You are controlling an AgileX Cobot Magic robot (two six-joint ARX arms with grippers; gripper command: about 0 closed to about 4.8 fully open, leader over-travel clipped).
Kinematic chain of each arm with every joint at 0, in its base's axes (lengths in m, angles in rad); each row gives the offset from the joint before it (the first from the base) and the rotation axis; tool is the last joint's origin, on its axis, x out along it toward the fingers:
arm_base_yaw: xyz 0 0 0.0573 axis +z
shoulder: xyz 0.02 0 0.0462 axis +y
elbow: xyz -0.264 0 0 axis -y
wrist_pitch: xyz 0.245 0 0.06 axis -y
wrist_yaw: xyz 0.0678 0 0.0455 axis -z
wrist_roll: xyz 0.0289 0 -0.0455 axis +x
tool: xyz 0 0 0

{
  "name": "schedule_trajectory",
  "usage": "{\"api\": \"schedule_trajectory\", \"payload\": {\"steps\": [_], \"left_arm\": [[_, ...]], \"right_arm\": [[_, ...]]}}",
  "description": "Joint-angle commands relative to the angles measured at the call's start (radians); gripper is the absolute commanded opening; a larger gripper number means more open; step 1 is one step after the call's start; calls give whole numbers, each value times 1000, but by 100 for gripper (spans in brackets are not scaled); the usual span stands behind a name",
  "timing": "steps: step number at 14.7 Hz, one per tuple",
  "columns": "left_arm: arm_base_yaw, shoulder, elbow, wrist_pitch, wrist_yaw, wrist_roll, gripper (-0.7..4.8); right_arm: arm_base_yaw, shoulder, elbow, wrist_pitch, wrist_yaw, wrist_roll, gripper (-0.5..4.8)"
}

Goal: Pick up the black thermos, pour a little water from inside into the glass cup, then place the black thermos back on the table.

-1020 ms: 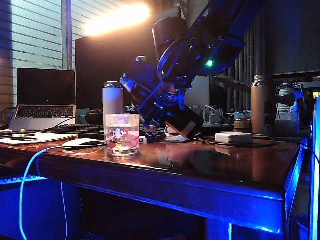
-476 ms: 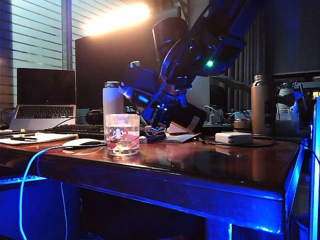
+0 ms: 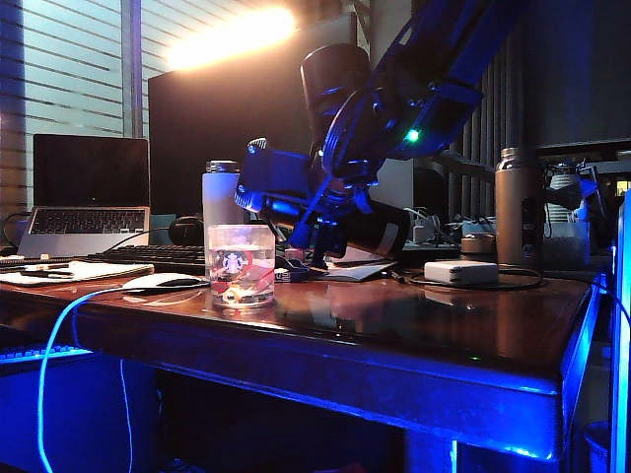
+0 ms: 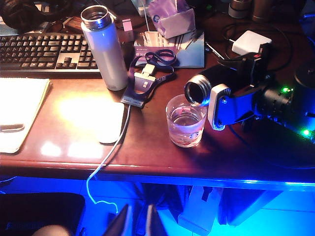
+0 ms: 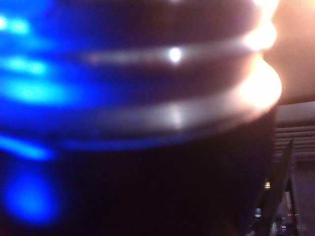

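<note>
Right gripper is clamping the black thermos around its body, jaws spread wide to fit it, and is holding it tipped nearly level over the table, with the shiny metal mouth hanging just above the far rim of the glass cup. In the exterior view the thermos is lying behind and to the right of the cup, its base pointing away from it. The right wrist view is showing only a blurred dark curve close to the lens, likely the bottle itself. Left gripper is hovering high by the near table edge, well apart from everything, its two fingers nearly together and holding nothing. The thermos is looking rigid and smooth, probably slippery steel under its coating, and the water inside is making its weight shift as it tilts, so a firm hold around the middle seems wisest. The cup is looking thin, fragile and light, already holding some water, so the metal rim knocking it could tip or chip it.
</note>
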Motion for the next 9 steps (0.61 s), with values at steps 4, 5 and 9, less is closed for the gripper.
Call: {"api": "schedule_trajectory", "payload": {"steps": [4,5,9], "left_arm": [[0,-3,4,6,4,-4,57],[0,-3,4,2,4,-4,57],[0,-3,4,1,5,-4,57]], "right_arm": [[0,-5,8,105,20,-112,84],[0,-5,8,105,14,-140,85],[0,-5,8,166,-8,-217,85]]}}
